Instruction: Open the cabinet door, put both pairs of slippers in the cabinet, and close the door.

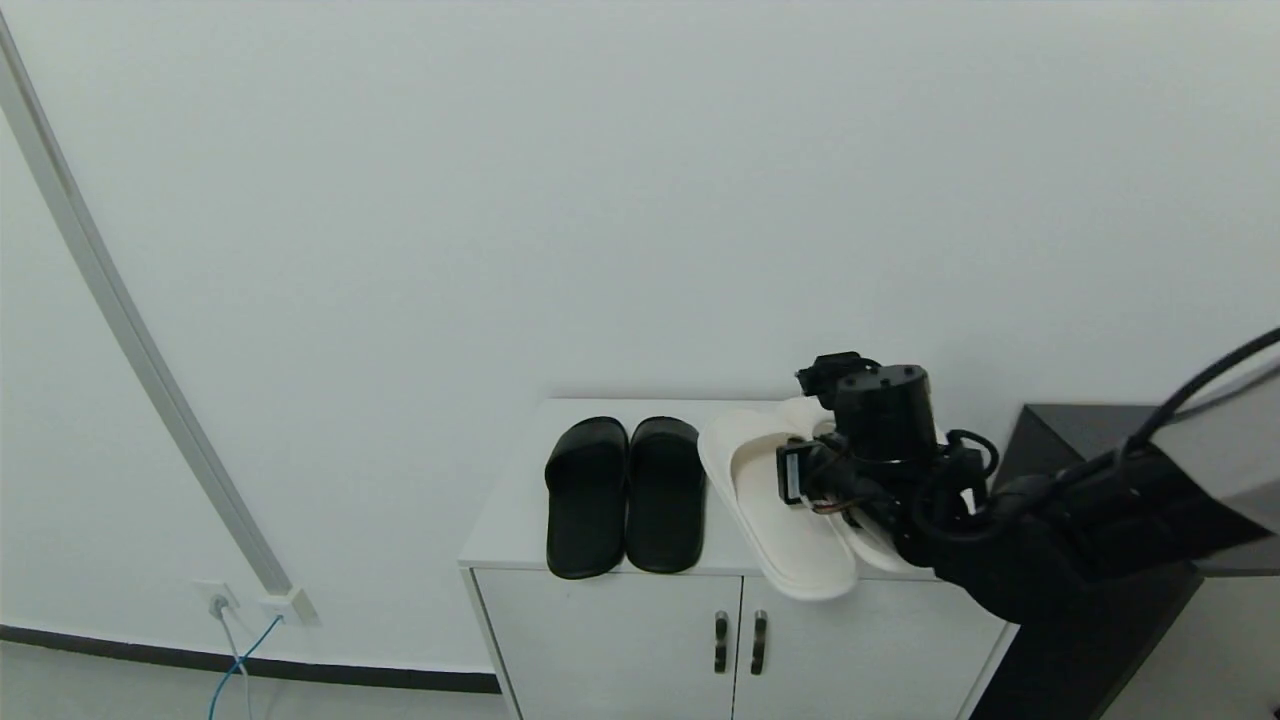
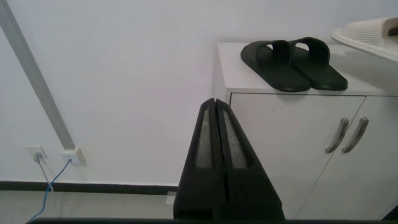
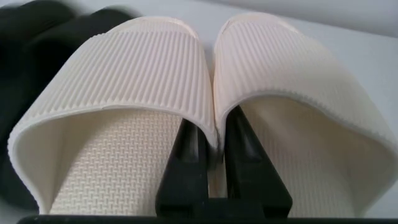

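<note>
A pair of black slippers (image 1: 625,495) (image 2: 292,59) lies side by side on top of the white cabinet (image 1: 520,530), toes toward the wall. To their right is a pair of white slippers (image 1: 780,500) (image 3: 155,81), lifted off the cabinet top. My right gripper (image 3: 214,134) has one finger inside each white slipper and is shut on the two adjoining strap edges. Both cabinet doors (image 1: 610,640) (image 2: 280,143) are closed, with two dark handles (image 1: 738,640) at the middle seam. My left gripper (image 2: 216,109) is shut and empty, held low and left of the cabinet.
A dark piece of furniture (image 1: 1060,430) stands right beside the cabinet. A wall socket with cables (image 1: 220,600) and a slanting wall conduit (image 1: 130,330) are to the left. Open floor lies left of the cabinet.
</note>
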### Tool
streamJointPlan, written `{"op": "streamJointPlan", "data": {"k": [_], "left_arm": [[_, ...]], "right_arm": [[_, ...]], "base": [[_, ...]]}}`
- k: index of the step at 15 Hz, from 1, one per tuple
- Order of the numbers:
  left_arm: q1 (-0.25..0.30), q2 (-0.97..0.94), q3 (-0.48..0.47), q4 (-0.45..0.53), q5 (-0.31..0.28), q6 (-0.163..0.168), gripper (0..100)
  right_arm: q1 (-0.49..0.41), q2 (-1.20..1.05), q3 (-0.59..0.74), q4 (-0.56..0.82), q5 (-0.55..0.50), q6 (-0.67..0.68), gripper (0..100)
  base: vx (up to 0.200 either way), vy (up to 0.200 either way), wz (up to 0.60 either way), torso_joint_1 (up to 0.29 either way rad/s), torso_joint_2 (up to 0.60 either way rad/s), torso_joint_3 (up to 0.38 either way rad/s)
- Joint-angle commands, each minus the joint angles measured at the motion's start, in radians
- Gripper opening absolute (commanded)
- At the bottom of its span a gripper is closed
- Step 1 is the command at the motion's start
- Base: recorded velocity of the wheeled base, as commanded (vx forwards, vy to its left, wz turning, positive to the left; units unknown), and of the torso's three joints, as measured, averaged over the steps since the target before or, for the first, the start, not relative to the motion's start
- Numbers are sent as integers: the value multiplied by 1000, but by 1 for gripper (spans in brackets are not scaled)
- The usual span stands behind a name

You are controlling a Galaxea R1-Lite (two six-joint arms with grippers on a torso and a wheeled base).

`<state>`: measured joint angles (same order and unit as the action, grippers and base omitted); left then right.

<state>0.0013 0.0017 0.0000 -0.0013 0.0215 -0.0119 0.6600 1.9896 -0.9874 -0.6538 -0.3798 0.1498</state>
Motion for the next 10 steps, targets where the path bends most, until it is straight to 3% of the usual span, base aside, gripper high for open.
{"op": "streamJointPlan", "data": {"k": [1,4,10], "left_arm": [[0,0,0,0,0,0,0],[0,0,0,0,0,3,0],[0,0,0,0,-2,4,0]], "right_arm": [[13,-268,265,-73,254,-70,0],[-3,-383,406,-121,509,-164,0],[-5,-433,492,-158,674,-342,0]], "base": [[0,0,0,0,0,0],[0,0,0,0,0,0],[0,0,0,0,0,0]]}}
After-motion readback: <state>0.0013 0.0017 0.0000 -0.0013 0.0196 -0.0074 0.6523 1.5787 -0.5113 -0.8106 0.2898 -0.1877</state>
